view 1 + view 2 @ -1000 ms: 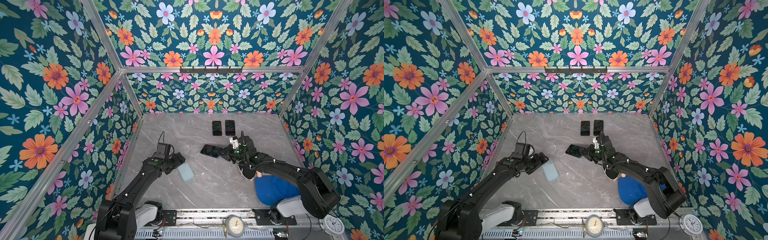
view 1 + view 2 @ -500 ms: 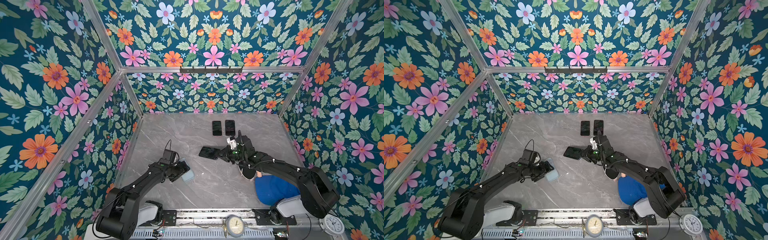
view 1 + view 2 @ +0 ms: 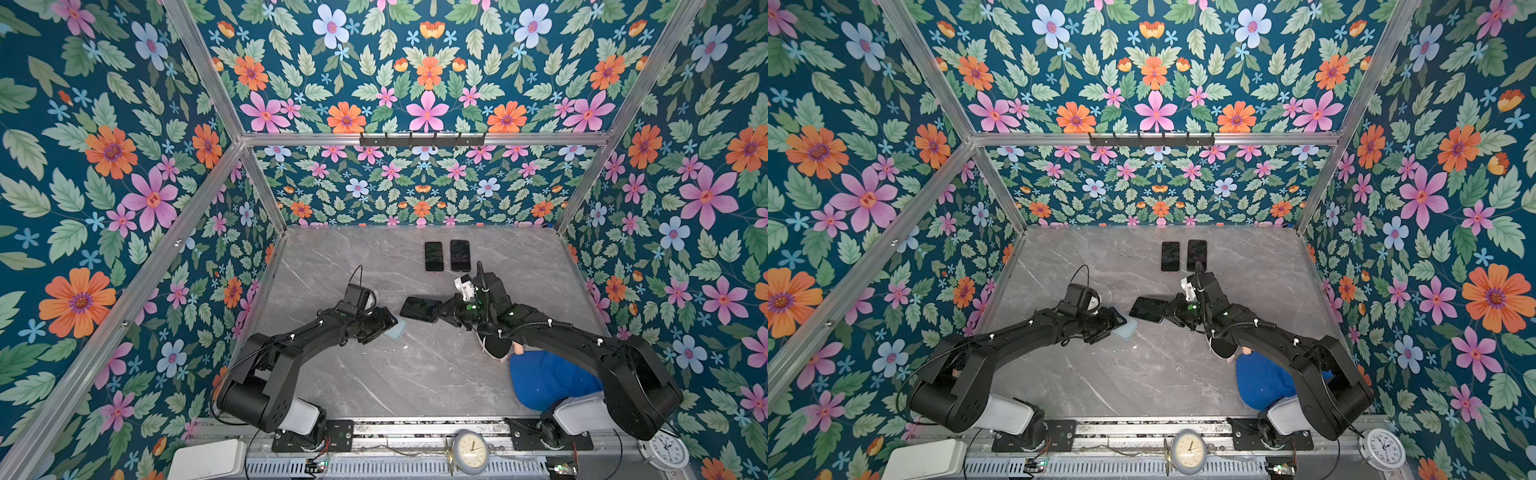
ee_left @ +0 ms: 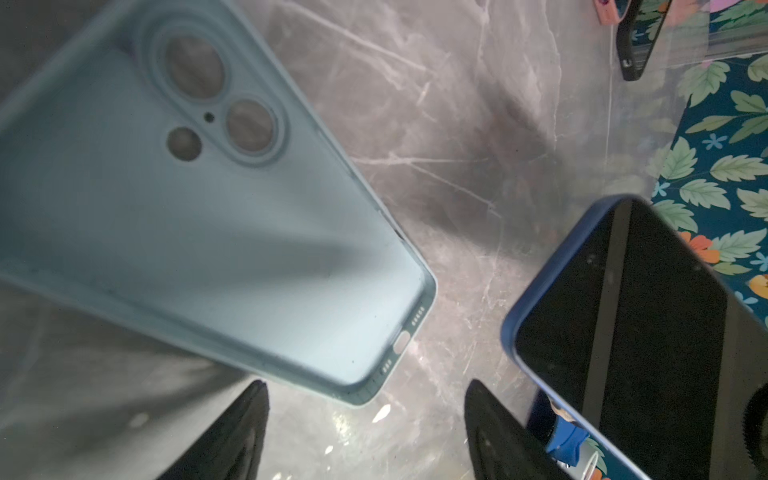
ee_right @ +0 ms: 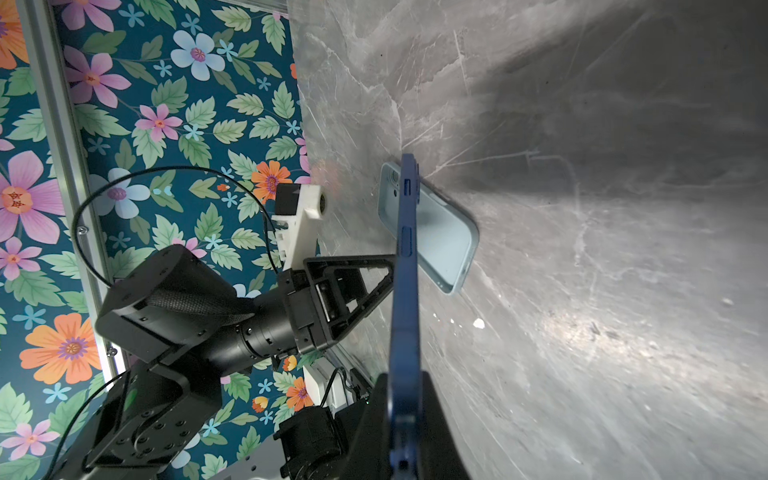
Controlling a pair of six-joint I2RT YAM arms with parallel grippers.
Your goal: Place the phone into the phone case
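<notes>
Near the middle of the bench (image 3: 415,374), the right gripper (image 3: 444,312) clamps a dark phone (image 3: 419,309) by one end, screen up. Just beside it, the left gripper (image 3: 387,325) sits over a pale blue phone case (image 3: 398,331). A second phone (image 3: 433,256) and a third phone (image 3: 460,255) lie side by side near the back edge.
</notes>
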